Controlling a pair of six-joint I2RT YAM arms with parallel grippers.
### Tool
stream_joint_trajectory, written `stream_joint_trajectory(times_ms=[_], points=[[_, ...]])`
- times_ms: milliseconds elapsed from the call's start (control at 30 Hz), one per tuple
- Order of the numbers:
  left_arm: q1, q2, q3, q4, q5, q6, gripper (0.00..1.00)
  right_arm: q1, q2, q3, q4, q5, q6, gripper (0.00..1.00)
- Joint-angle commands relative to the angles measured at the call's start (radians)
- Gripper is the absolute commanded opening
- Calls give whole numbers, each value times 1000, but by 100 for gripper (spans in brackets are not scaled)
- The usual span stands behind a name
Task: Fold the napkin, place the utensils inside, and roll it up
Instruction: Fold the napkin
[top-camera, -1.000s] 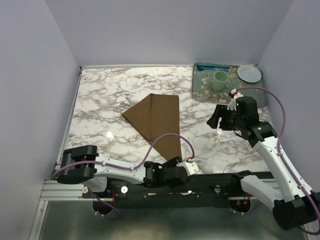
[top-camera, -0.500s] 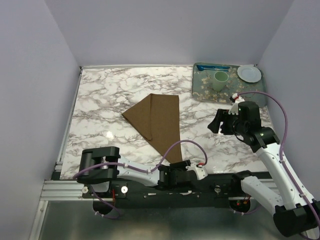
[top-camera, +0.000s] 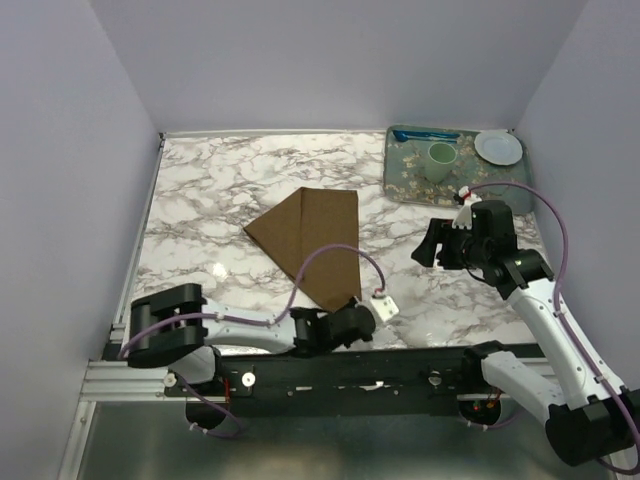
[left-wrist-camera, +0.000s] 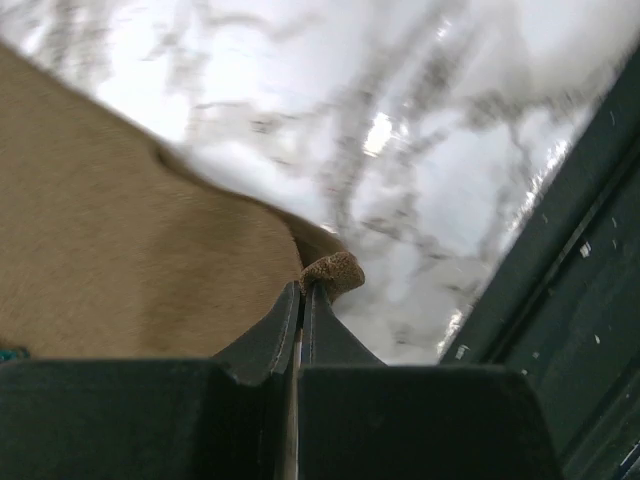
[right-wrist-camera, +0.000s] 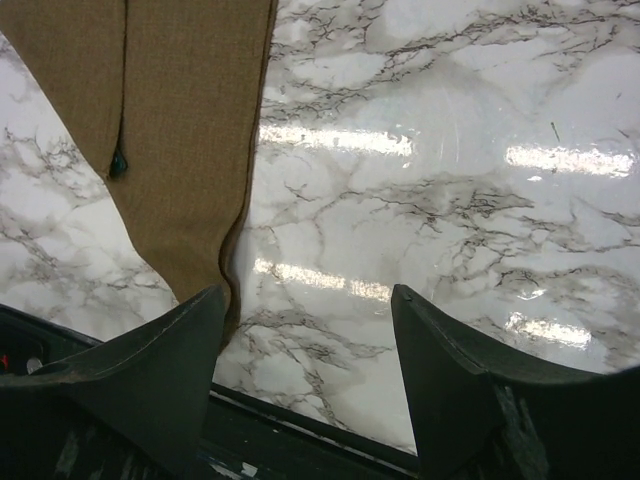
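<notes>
The brown napkin (top-camera: 310, 238) lies folded into a long wedge on the marble table, its narrow corner toward the near edge. My left gripper (top-camera: 354, 310) is low at that corner. In the left wrist view its jaws (left-wrist-camera: 304, 292) are pressed together on the napkin (left-wrist-camera: 130, 250), and a curl of cloth (left-wrist-camera: 335, 270) pokes out past the tips. My right gripper (top-camera: 430, 246) hovers open to the right of the napkin (right-wrist-camera: 190, 120), nothing between its fingers (right-wrist-camera: 160, 360). The spoon is almost hidden; a teal tip (right-wrist-camera: 118, 162) peeks from the fold.
A patterned tray (top-camera: 400, 182) at the back right holds a green cup (top-camera: 440, 160) and a bright blue utensil (top-camera: 425, 134); a white plate (top-camera: 498, 147) sits beside them. The black rail (top-camera: 420, 365) runs along the near table edge, close to the left gripper.
The left gripper has closed on the napkin's near corner, after swinging right along the rail and back left. The right arm has hardly moved and stays open.
</notes>
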Motion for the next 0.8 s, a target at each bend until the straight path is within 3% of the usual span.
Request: stream_joint_trajectory(times_ms=[0,233,367,433,767], points=[[188,-234,-72,118,215,-215,3,-6,67,13,34,-59,8,76],[549,-395,-94,115,525,-425,0,-6,220,68,132,-189,25,76],[722,-457,-95,103,620,-496,0,-6,326,131,153,-223,33,84],[829,-475,-100,101,680,-527,0,-4,380,165,172,-246,37,100],[1173,-452,-104,87,821,-628,0,56,501,248,238,-218,28,100]])
